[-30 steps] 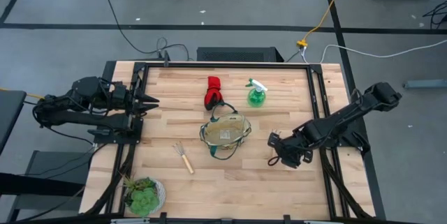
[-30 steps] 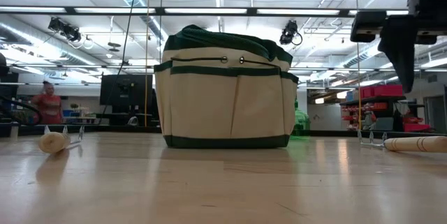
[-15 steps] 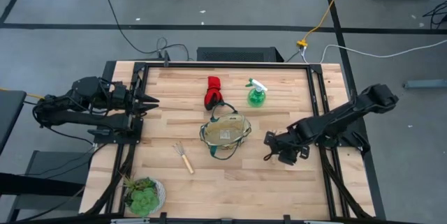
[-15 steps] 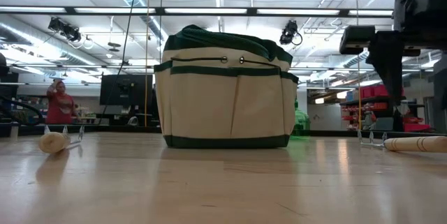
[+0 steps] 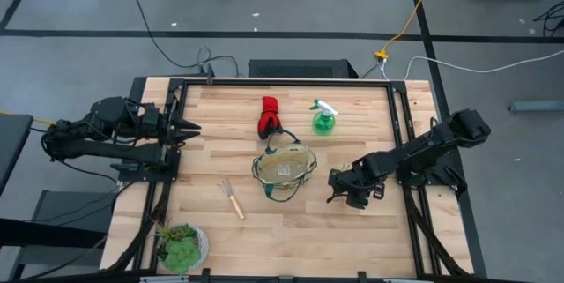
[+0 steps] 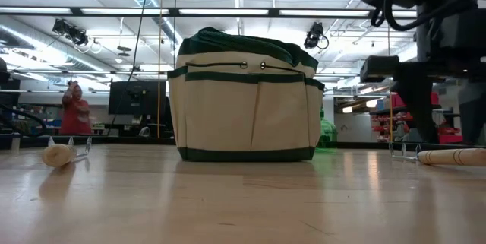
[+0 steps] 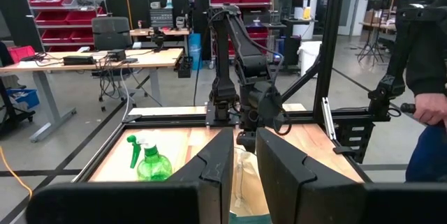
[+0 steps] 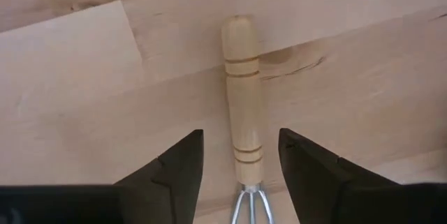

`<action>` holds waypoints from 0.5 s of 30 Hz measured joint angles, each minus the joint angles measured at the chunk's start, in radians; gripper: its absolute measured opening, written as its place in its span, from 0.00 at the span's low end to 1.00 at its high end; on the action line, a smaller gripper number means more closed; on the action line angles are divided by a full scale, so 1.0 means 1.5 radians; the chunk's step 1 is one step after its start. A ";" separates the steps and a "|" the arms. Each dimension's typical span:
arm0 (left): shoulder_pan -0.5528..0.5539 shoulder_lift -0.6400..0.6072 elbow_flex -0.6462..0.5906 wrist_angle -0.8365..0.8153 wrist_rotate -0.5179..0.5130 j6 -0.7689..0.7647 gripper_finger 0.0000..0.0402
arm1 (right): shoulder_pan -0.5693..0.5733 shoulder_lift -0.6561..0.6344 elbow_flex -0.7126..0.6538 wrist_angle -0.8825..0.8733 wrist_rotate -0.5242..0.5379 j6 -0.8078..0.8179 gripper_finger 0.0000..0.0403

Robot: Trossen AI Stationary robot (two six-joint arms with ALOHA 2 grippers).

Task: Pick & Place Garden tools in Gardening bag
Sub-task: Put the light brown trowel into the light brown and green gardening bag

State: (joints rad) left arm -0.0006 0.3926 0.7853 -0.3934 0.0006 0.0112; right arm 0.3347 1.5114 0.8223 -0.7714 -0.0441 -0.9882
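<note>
Hovering low beside the bag [image 5: 284,172] in the high view: right gripper [image 5: 345,193], its target rake hidden beneath; second rake [image 5: 232,198] lies on the bag's other side, gloves [image 5: 267,116] and spray bottle [image 5: 323,121] behind it; left gripper [image 5: 187,128] parked at the table's left edge.

Seen from table height: right gripper [image 6: 425,126] above the rake handle [image 6: 452,155]. Risks fingertips striking wood on a deep descent.

Left wrist view: fingers [image 7: 218,161] nearly together, holding nothing.

Right wrist view: fingers [image 8: 180,168] apart, straddling the handle [image 8: 242,105] near the prongs. Could tip or roll the rake from an off-balance pinch.
</note>
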 joint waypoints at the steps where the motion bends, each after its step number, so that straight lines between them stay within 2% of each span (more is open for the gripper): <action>1: 0.000 0.000 0.000 0.000 0.000 0.000 0.18 | 0.000 0.004 0.000 0.001 0.000 0.000 0.45; 15: 0.000 0.000 0.000 0.000 0.000 0.000 0.18 | 0.000 0.044 0.000 0.018 0.006 0.002 0.41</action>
State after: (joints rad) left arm -0.0002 0.3927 0.7853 -0.3935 0.0002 0.0110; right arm 0.3351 1.5775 0.8223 -0.7441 -0.0345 -0.9855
